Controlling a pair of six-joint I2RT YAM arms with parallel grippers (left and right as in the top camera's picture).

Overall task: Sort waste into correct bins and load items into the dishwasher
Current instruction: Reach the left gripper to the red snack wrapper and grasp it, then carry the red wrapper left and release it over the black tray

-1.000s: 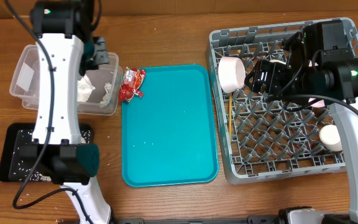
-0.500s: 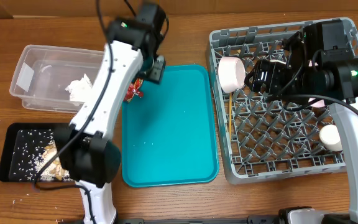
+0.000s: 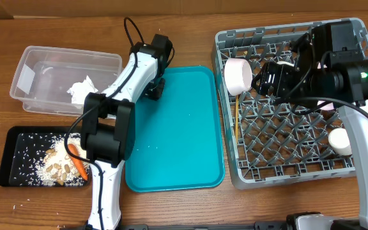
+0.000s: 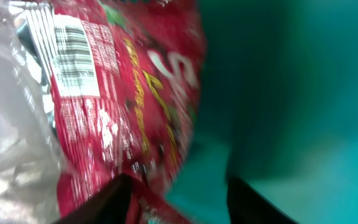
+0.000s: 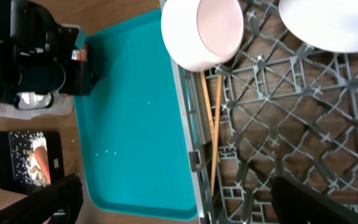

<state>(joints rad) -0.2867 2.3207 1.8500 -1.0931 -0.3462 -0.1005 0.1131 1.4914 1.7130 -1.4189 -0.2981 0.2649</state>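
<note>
The red snack wrapper (image 4: pixel 117 93) fills the left wrist view, lying half on the teal tray's corner. My left gripper (image 4: pixel 179 186) is down over it with its jaws apart, and the wrapper's lower end lies between the fingers, against the left one. In the overhead view this gripper (image 3: pixel 153 88) hides the wrapper. The clear tub (image 3: pixel 37 61) holds crumpled white paper (image 3: pixel 82 89). The black tray (image 3: pixel 11 150) holds food scraps (image 3: pixel 50 163) and the carrot piece (image 3: pixel 76 160). My right gripper (image 5: pixel 185 205) hangs wide open and empty over the dish rack (image 3: pixel 286 147), beside a white bowl (image 5: pixel 202 31) and chopsticks (image 5: pixel 215 130).
The teal serving tray (image 3: pixel 177 140) lies between the bins and the rack, bare but for a few crumbs. A small white cup (image 3: pixel 339 140) sits at the rack's right side. Another white dish (image 5: pixel 328 22) lies under the right arm.
My left arm has swung from over the clear tub to the teal tray's top-left corner and come down on the wrapper, its jaws going from shut to apart. The right arm has not moved.
</note>
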